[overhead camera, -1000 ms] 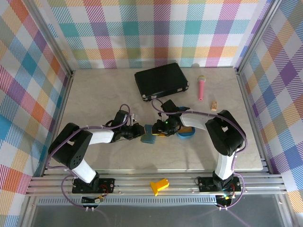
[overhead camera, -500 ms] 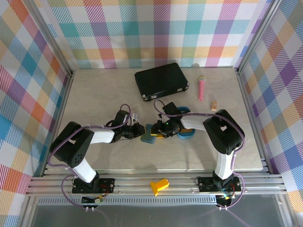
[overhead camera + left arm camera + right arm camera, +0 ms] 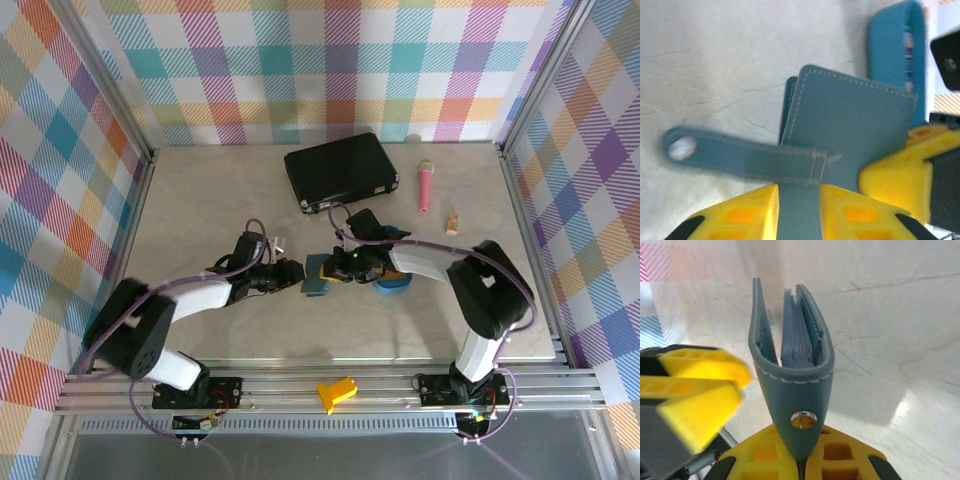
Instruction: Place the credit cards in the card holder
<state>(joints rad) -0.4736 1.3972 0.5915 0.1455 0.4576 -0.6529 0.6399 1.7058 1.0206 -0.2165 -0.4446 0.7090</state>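
Black case (image 3: 341,172) at back, pink microphone (image 3: 425,187) beside it — blue tray (image 3: 394,285) nearer

The left arm (image 3: 190,300) and the right arm (image 3: 430,262) are each built of rounded black joint housings joined by smooth white links. Each has a thin purple cable (image 3: 250,223) looping along it and a black base plate (image 3: 195,392) at its foot. The left gripper (image 3: 799,200) and the right gripper (image 3: 801,462) have bright yellow fingers (image 3: 747,212) moulded with recessed square pockets, black at their roots.
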